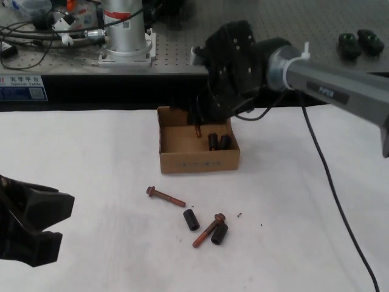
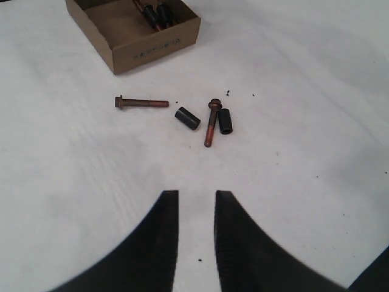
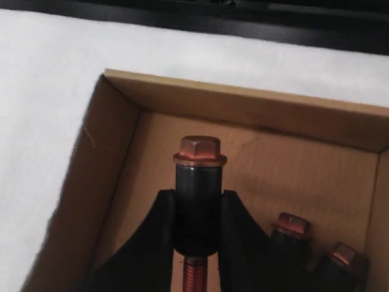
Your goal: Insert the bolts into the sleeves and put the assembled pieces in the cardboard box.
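Above the cardboard box, my right gripper is shut on a black sleeve with a copper bolt through it, held just over the box's floor. Two assembled pieces lie in a corner of the box. On the white cloth in front of the box lie a loose bolt, a bare sleeve, and a second bolt touching another sleeve. My left gripper is open and empty, raised at the near left, pointing at those parts.
Behind the cloth runs a dark bench edge with a perforated metal plate, a metal post and cables at the back left. Two small black objects sit at the back right. The right arm's cable trails across the cloth.
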{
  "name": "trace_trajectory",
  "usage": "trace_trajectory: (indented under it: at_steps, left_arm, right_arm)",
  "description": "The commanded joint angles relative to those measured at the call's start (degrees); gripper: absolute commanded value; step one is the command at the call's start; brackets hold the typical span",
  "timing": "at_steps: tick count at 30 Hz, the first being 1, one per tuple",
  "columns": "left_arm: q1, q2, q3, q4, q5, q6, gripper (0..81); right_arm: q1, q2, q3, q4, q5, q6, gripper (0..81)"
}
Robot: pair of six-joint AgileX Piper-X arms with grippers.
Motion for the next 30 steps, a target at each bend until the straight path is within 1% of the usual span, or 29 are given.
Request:
trace_trajectory:
  at_steps: [1,7,11,16,19,20,24,25,30]
  left_arm:
    - [0.17,-0.43,-0.02,0.04,-0.27,0.61,15.8]
    - [0.17,-0.43,2.29,0.04,-0.16,0.61,15.8]
    - [0.17,-0.43,5.11,0.04,0.12,-1.00,15.8]
    - [0.17,-0.43,7.02,0.04,2.50,-3.72,15.8]
    - [0.17,-0.43,7.01,0.04,2.48,-4.20,15.8]
    - [0.17,-0.43,7.01,0.04,2.48,-4.20,15.8]
    - [0.17,-0.43,7.01,0.04,2.48,-4.20,15.8]
    - [0.17,-0.43,7.01,0.04,2.48,-4.20,15.8]
    - [0.17,-0.43,7.01,0.04,2.63,-4.19,15.8]
  right_arm:
    - [0.05,0.71,-1.24,0.12,-0.12,-0.47,3.9]
    - [0.05,0.71,-0.84,0.12,0.35,-0.02,3.6]
    - [-0.50,1.01,-0.56,0.51,0.75,1.08,3.6]
    - [-0.66,1.15,-0.56,0.51,-0.04,1.06,3.6]
    - [-0.66,1.29,-0.56,0.64,0.10,1.30,1.1]
    - [-0.66,1.43,-0.56,0.94,0.10,1.30,1.5]
    - [-0.84,1.81,-0.56,2.83,1.47,1.74,15.0]
    - [-1.00,1.99,-0.56,3.21,1.62,1.74,17.1]
    - [-1.00,2.09,-0.56,3.88,1.45,1.74,18.1]
